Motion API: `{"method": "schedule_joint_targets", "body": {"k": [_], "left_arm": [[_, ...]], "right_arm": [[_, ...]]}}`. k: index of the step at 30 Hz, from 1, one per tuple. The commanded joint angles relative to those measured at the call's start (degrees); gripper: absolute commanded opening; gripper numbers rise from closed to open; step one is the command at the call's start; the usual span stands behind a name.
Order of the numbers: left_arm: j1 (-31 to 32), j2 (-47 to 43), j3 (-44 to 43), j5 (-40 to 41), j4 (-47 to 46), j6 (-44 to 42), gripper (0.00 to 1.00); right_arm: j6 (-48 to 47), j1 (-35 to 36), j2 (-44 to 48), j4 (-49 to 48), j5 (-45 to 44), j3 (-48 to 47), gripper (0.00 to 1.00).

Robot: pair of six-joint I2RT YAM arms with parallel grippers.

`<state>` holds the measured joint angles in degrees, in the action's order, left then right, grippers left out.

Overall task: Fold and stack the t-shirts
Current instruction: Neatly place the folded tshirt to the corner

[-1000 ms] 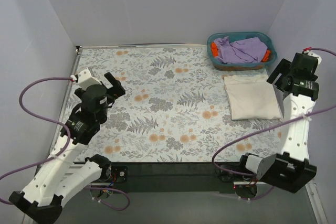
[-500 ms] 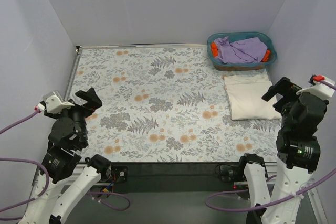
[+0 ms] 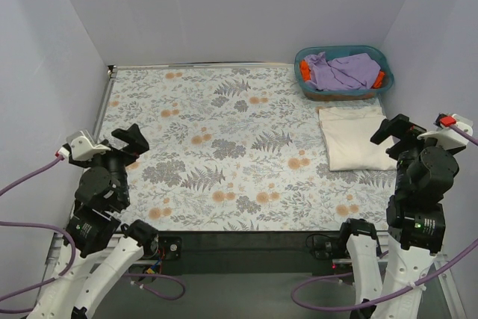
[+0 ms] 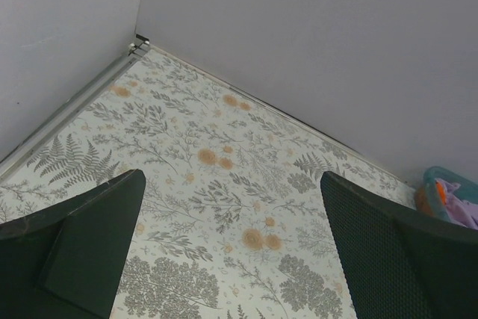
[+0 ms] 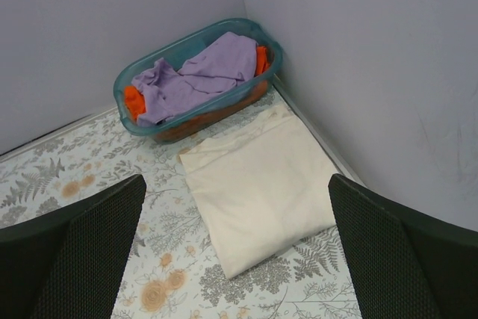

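Has drawn both arms back toward the near edge since a second ago, and has barely shifted them in the last half second. Holds the left pincer released, dark fingers spread wide with nothing between them, raised over the left side of the floral worktop and aimed toward the far left corner. Holds the right pincer released too, equally wide and empty, raised at the right edge of the cream t-shirt as seen from the top. Finds that t-shirt folded into a flat rectangle on the worktop's right side, close to the right wall, just in front of the teal basket and touched by neither pincer. Finds a crumpled lavender t-shirt heaped inside the basket, lying over orange-red cloth that shows at both ends.
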<state>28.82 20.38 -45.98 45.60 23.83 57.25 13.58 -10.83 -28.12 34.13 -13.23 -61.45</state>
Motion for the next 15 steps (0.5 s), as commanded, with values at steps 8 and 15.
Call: {"method": "schedule_joint_targets", "body": {"k": [8,15], "left_arm": [[-0.34,4.93,0.45,-0.95,-1.69,5.23,0.98],[-0.34,6.34,0.80,-1.40,-3.18,6.64,0.98]], "right_arm": [[-2.95,2.48,0.17,-6.27,3.21,1.51,0.98],[-3.56,3.36,-0.36,-7.50,4.00,2.21,0.98]]}}
